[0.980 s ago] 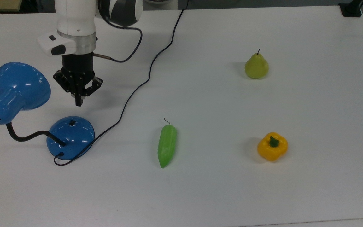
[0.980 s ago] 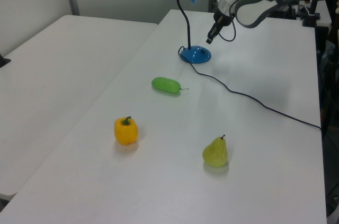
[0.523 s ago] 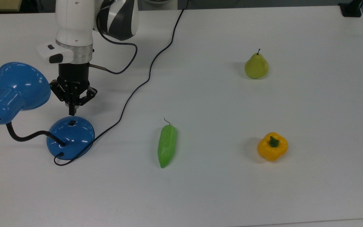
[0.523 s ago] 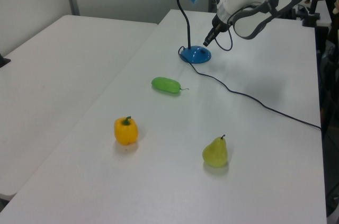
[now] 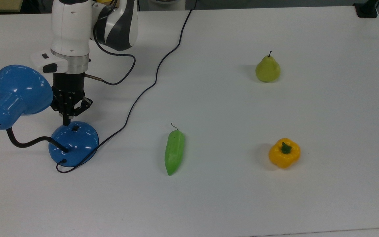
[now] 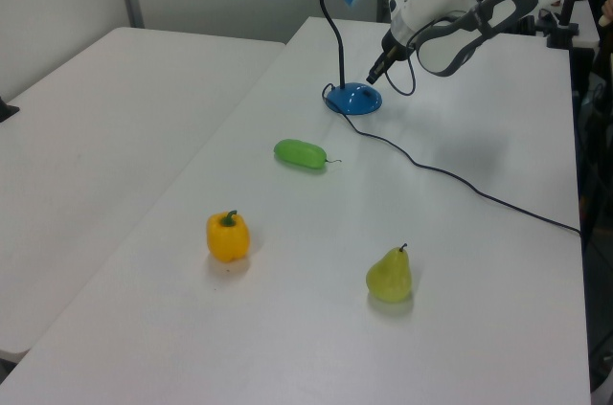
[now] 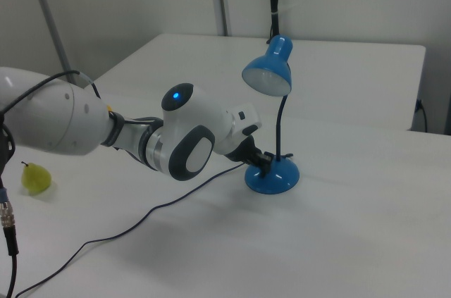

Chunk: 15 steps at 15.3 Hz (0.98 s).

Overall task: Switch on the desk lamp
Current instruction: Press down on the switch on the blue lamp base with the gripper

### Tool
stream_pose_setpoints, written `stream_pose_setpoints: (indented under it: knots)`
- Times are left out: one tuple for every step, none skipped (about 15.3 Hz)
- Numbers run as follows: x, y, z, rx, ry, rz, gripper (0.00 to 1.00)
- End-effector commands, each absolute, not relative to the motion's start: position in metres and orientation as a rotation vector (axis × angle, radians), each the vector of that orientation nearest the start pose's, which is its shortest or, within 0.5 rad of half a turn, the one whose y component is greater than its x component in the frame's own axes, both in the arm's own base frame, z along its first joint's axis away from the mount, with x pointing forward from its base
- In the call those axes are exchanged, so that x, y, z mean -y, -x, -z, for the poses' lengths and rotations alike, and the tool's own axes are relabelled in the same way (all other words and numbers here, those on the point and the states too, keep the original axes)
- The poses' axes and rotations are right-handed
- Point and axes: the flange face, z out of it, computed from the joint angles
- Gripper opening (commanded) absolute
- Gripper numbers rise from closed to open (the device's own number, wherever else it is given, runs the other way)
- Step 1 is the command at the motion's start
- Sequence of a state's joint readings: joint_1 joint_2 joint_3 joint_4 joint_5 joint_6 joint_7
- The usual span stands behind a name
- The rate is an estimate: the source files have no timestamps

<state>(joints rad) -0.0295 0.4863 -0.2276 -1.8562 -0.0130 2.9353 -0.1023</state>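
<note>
**Blue desk lamp standing unlit at the top view's left**

I am looking at the desk lamp [image 5: 28, 112], glossy blue metal, sitting at the left edge of the top view. Its round domed base [image 5: 73, 143] is resting flat on the white surface, with a small black switch [image 5: 75, 128] showing on the dome's upper part. A black bendy neck [image 5: 28, 142] is rising from the base and carrying the bell-shaped shade [image 7: 269, 72], which is tilting downward in the right view and giving no glow that I can see. A black cord [image 5: 149, 82] is trailing from the base toward the frame's top.

Glossy blue metal desk lamp [image 5: 72, 143] on matt white table [image 5: 229, 204].
</note>
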Motion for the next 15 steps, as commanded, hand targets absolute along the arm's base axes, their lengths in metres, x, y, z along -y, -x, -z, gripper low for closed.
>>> stream_pose_setpoints:
  knots:
    - [0.158,-0.674,-0.327,-0.151,3.201,0.976,0.0]
    - [0.157,-0.674,-0.327,-0.154,3.199,0.976,0.0]
    - [0.157,-0.674,-0.327,-0.151,3.199,0.979,0.0]
    - [0.157,-0.674,-0.326,-0.153,3.199,0.976,0.0]
    - [0.156,-0.675,-0.327,-0.153,3.197,0.979,0.0]
    - [0.155,-0.675,-0.327,-0.151,3.197,0.979,0.0]
    - [0.153,-0.675,-0.327,-0.147,3.195,0.979,0.0]
    - [0.152,-0.675,-0.327,-0.144,3.195,0.979,0.0]
    - [0.15,-0.676,-0.328,-0.14,3.193,0.981,0.0]
    - [0.149,-0.676,-0.328,-0.143,3.19,0.981,0.0]
    - [0.148,-0.676,-0.327,-0.139,3.189,0.979,0.0]
    - [0.146,-0.676,-0.326,-0.135,3.188,0.976,0.0]
    - [0.145,-0.676,-0.326,-0.132,3.189,0.976,0.0]
    - [0.145,-0.676,-0.326,-0.133,3.187,0.976,0.0]
    - [0.145,-0.676,-0.325,-0.13,3.19,0.971,0.0]
